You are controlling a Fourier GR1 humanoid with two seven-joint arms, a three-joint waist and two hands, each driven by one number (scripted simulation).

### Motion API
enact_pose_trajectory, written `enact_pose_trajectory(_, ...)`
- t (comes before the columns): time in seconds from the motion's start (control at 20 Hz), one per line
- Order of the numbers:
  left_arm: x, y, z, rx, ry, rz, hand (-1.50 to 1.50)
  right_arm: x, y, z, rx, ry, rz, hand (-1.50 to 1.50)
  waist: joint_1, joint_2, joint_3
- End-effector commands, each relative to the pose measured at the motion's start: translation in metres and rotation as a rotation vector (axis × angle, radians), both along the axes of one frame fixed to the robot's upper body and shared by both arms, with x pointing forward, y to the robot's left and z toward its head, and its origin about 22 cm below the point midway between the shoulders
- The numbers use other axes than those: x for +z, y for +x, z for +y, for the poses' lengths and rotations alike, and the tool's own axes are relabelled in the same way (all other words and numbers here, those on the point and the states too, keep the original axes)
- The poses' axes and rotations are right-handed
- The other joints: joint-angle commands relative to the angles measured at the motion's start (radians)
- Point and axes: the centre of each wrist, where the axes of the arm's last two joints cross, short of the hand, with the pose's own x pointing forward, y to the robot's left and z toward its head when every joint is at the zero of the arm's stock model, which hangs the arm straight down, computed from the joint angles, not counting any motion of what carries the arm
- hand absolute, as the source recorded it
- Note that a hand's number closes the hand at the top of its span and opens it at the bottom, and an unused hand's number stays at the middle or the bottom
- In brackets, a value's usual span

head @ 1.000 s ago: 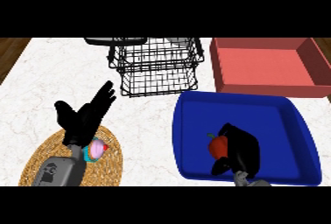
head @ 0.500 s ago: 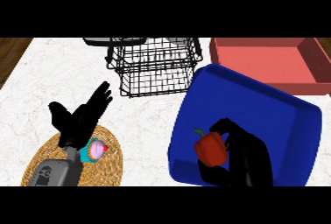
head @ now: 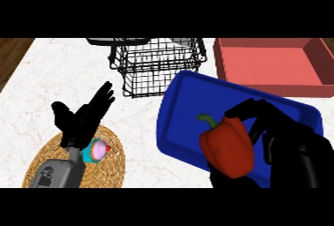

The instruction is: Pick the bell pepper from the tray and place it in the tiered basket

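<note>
Right robot hand [head: 287, 137], lower right of the frame: black fingers curled around a red bell pepper with a green stem [head: 227, 148], thumb side showing below the fruit. The pepper is held in that grip in front of the tilted blue plastic tray [head: 189, 106]; whether it touches the tray floor cannot be told. The stem points toward the upper left of the frame.

The blue tray sits askew, its upper left corner raised toward the black wire tiered basket [head: 157, 66] and overlapping the basket's lower right edge in the picture. Whether the two touch cannot be told.

The tiered basket stands at upper centre on the white marble desk [head: 58, 75]; no contents can be made out inside it.

A shallow red rectangular bin [head: 271, 66] lies in the upper right of the frame, beside the basket and behind the tray.

Left robot hand [head: 81, 119], left of centre: fingers straight and spread apart, pointing toward the upper right, holding nothing. It shows above a round woven straw mat [head: 111, 163] in the lower left. The grey forearm crosses the mat.

A strip of brown wood surface [head: 13, 55] shows at the upper left edge.
</note>
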Motion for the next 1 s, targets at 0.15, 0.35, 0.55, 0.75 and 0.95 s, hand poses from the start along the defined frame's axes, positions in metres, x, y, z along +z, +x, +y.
enact_pose_trajectory(0.15, 0.001, 0.004, -0.008, -0.007, -0.010, 0.009, 0.00, 0.058, 0.012, 0.025, -0.055, -0.093, -0.011, 1.50, 0.002, -0.001, 0.000)
enact_pose_trajectory(0.35, 0.002, 0.006, -0.008, -0.004, 0.005, -0.004, 0.00, 0.074, 0.055, 0.047, -0.057, -0.130, 0.041, 1.50, 0.012, 0.001, -0.001)
enact_pose_trajectory(0.55, 0.002, 0.006, -0.002, -0.017, 0.001, -0.007, 0.00, 0.098, 0.100, 0.057, -0.058, -0.101, 0.073, 1.50, 0.024, 0.006, -0.001)
enact_pose_trajectory(0.75, -0.011, 0.005, -0.005, 0.001, -0.013, -0.003, 0.00, 0.089, 0.129, 0.064, -0.075, -0.023, 0.098, 1.50, 0.019, 0.007, 0.000)
enact_pose_trajectory(0.95, -0.005, 0.005, -0.006, -0.036, -0.010, -0.019, 0.00, 0.102, 0.172, 0.066, -0.085, -0.006, 0.091, 1.50, 0.022, 0.009, 0.001)
